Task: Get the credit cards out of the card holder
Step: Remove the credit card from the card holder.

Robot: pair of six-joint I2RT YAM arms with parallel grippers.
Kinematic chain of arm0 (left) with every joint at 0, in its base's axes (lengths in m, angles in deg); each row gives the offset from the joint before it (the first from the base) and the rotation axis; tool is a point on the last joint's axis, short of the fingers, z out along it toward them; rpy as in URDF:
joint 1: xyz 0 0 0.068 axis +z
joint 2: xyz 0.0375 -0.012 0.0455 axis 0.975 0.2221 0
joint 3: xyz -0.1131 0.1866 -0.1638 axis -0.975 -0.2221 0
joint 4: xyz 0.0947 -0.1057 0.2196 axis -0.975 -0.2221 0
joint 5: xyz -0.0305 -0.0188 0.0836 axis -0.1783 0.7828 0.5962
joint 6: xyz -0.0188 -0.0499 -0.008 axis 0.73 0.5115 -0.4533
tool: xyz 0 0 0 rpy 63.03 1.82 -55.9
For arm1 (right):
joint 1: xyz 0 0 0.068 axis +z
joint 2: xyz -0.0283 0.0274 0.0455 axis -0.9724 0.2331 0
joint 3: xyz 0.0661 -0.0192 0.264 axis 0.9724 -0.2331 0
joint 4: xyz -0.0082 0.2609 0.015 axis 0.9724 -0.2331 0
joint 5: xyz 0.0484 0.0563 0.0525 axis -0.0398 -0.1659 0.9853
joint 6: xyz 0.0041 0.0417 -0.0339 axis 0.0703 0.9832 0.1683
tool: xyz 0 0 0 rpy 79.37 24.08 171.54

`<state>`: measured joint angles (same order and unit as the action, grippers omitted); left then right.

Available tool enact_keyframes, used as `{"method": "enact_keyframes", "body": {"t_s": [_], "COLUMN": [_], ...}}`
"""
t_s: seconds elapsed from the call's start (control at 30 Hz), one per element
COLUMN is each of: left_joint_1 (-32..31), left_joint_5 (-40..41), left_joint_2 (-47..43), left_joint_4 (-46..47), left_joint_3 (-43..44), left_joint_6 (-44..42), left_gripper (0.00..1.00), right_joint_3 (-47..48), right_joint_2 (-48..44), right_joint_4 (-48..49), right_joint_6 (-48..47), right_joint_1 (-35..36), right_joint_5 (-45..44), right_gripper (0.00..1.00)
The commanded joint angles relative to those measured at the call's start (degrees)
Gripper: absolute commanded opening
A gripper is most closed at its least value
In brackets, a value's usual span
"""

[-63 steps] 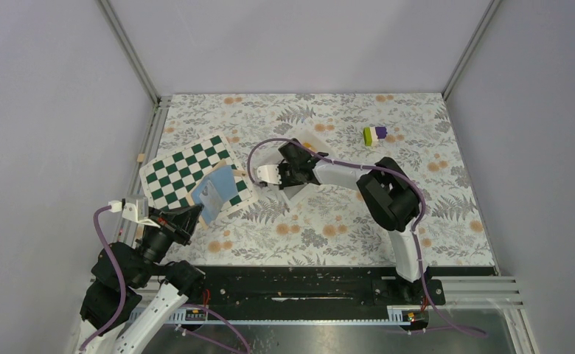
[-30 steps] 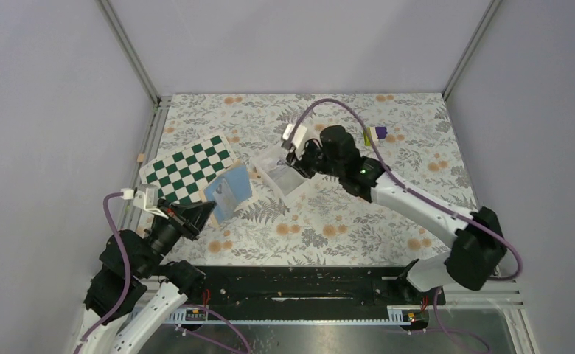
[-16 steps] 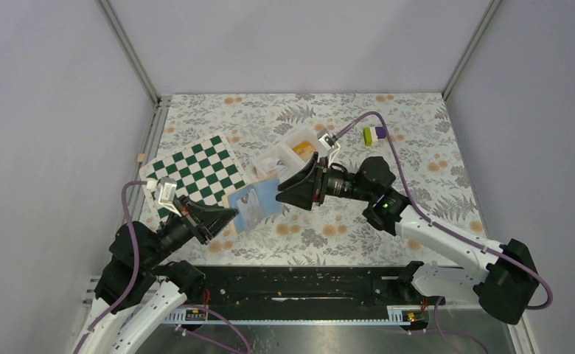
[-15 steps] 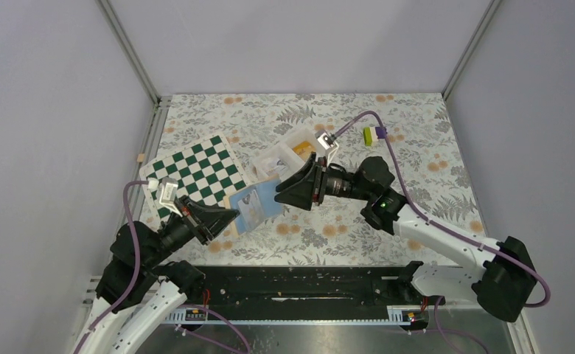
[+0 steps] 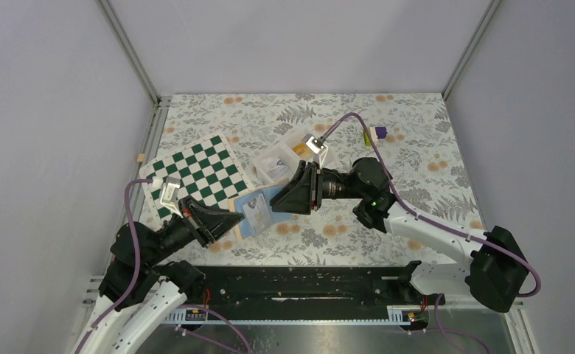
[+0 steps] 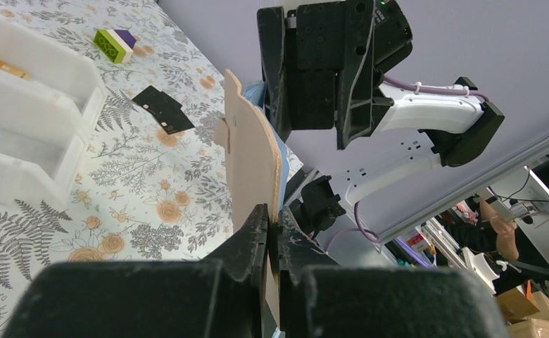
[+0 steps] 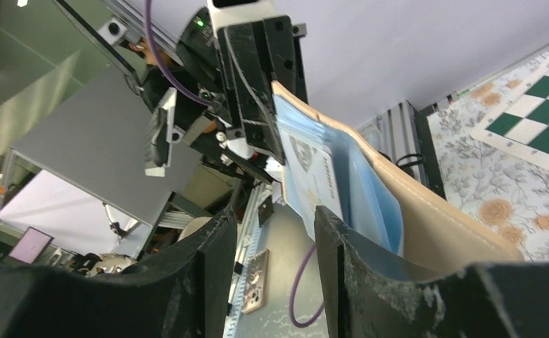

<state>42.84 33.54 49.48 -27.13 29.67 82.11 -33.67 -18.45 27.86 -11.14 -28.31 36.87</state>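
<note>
Pinching the tan edge of the card holder (image 5: 254,212), the left claw (image 5: 234,219) has its fingers pressed together on it and holds it up off the desk (image 5: 329,237). In the left wrist view the card holder (image 6: 252,160) stands on edge straight out from the left claw (image 6: 272,220), tan back showing, with the right claw (image 6: 314,67) just beyond it. The right claw (image 5: 276,201) faces the left one from the other side of the holder, fingers spread. From its own camera the right claw (image 7: 275,213) is open, and the holder's blue inside (image 7: 370,191) lies just ahead of it. A pale credit card (image 7: 312,176) sits in the pocket there, its corner close beside one finger; contact cannot be told. Beyond the right claw sits a white tray (image 5: 281,153), and farther off to its right a green and purple block (image 5: 377,134). Beyond the left claw lies the chequered board (image 5: 194,172).
</note>
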Motion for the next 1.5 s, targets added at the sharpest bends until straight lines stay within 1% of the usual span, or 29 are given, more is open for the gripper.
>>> {"method": "enact_keyframes", "body": {"t_s": [0.0,0.07,0.1,0.3,0.47,0.6,0.7,0.83,1.13,1.2,1.3,1.47], "left_joint_1": [0.25,0.23,0.22,0.23,0.22,0.22,0.25,0.23,0.23,0.23,0.22,0.23], "left_joint_5": [-1.19,-1.27,-1.28,-2.50,-2.94,-3.13,-3.22,-3.06,-3.22,-3.30,-3.35,-3.70], "left_joint_2": [-0.30,-0.62,-0.68,-0.62,-0.73,-0.51,-0.39,-0.33,-0.10,-0.02,-0.06,-0.20], "left_joint_4": [5.55,6.12,6.35,7.22,7.75,7.95,7.90,7.77,8.44,8.37,8.00,7.90], "left_joint_3": [0.00,-0.22,-0.28,-0.23,-0.61,-0.64,-0.67,-0.82,-1.07,-0.89,-0.74,-0.77], "left_joint_6": [1.12,1.41,1.48,2.09,2.61,2.65,2.65,2.65,2.83,2.85,2.59,2.39], "left_gripper": [0.00,0.00,0.00,0.00,0.00,0.00,0.00,0.00,0.00,0.00,0.00,0.00], "right_joint_3": [1.63,2.42,2.38,2.36,2.86,2.59,2.31,2.04,2.13,2.25,1.98,0.51], "right_joint_2": [-2.84,-3.45,-3.61,-3.96,-2.91,-1.88,-1.06,-0.72,0.91,1.12,1.20,0.17], "right_joint_4": [-7.93,-12.81,-13.50,-13.56,-12.17,-7.22,-3.54,-2.30,1.83,1.89,2.49,2.41], "right_joint_6": [-6.74,-10.39,-11.03,-10.95,-10.30,-7.57,-5.52,-5.06,-2.14,-2.05,-1.78,-2.99], "right_joint_1": [1.18,1.74,1.87,2.51,3.45,3.70,3.66,3.66,3.66,3.65,3.64,3.58], "right_joint_5": [-0.64,-1.64,-2.06,-2.98,-2.45,-1.27,-0.09,-0.07,0.28,0.15,-0.04,-1.68], "right_gripper": [0.52,0.53,0.53,0.55,0.54,0.52,0.47,0.37,0.22,0.15,0.00,0.00]}}
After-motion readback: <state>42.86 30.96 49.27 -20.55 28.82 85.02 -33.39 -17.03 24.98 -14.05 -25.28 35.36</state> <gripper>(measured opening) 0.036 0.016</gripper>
